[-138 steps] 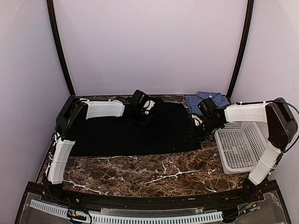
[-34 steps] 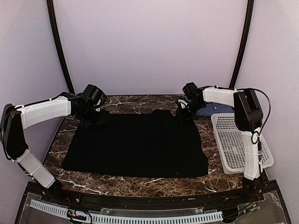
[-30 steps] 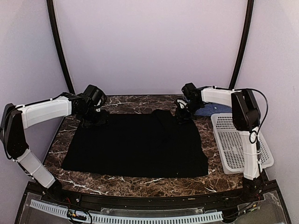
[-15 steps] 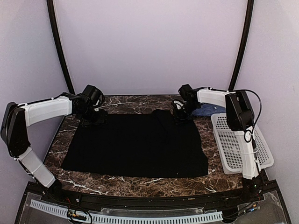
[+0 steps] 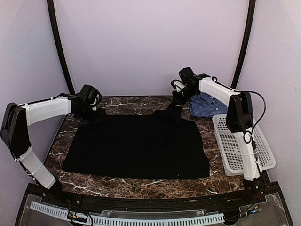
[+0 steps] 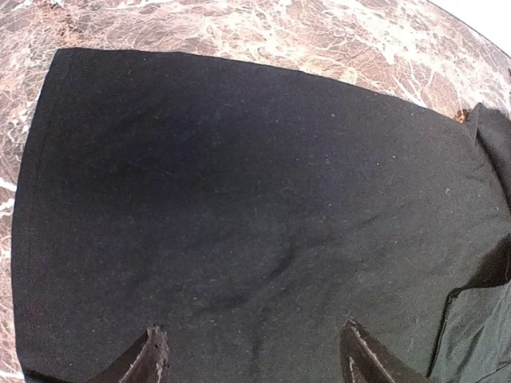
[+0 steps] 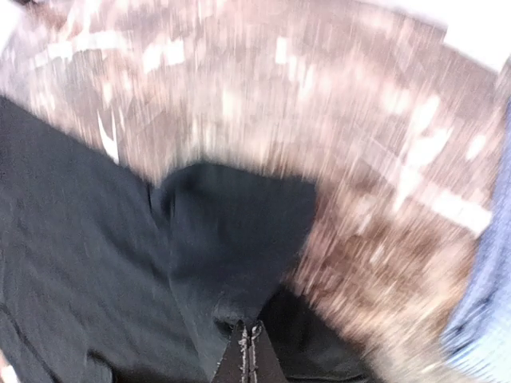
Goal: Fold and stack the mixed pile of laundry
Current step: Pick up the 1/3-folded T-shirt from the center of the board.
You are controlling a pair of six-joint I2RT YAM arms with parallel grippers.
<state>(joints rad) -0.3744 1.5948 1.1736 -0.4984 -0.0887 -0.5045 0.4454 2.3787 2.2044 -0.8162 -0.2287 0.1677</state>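
**Top view.** The right gripper (image 5: 178, 96), low at the far right corner of the black garment (image 5: 136, 146) half a second earlier, now stands higher at upper centre. It draws that corner up into a peak, uncovering more of the checked shirt (image 5: 207, 104) beside it. The left gripper (image 5: 90, 113) sits at the garment's upper left corner.

**Left wrist view.** The fingers (image 6: 152, 359) are spread over flat black cloth, grasping nothing.

**Right wrist view.** The picture is motion-blurred, with the tips clenched on a black flap at bottom centre. The garment is probably still being spread out.
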